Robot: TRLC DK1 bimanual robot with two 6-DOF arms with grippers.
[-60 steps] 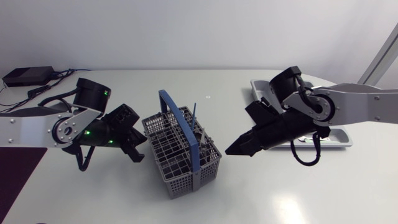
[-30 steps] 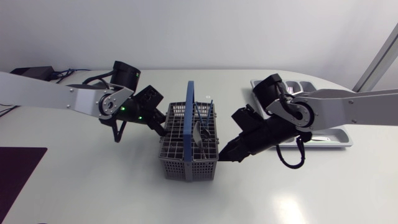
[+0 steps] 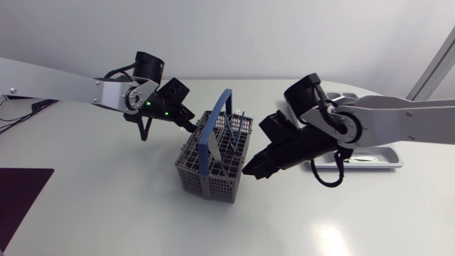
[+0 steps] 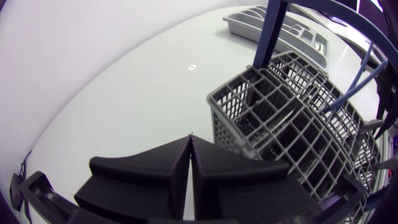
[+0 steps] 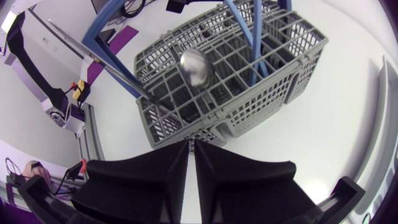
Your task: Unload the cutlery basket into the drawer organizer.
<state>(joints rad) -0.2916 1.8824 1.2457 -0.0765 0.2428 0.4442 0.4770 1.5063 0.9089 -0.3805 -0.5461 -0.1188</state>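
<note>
Since cutlery stands in the cutlery basket, I judge the unloading barely begun or only part done. The right wrist view shows a spoon, a long silver piece and blue-handled pieces in the compartments. The drawer organizer sits at the table's far right, half hidden by my right arm, so I can't tell what it holds.

My left gripper is clenched and empty, at the basket's rear left corner; I can't tell if it touches. My right gripper is clenched too, holding nothing, its tip just beside the basket's right wall.

The basket is mid-table, well clear of every edge, with bare surface in front and to its left. The blue handle stands up across the middle, so entry from above looks open only on either side of it. The path to the organizer runs under my right arm; the organizer lies near the table edge.
</note>
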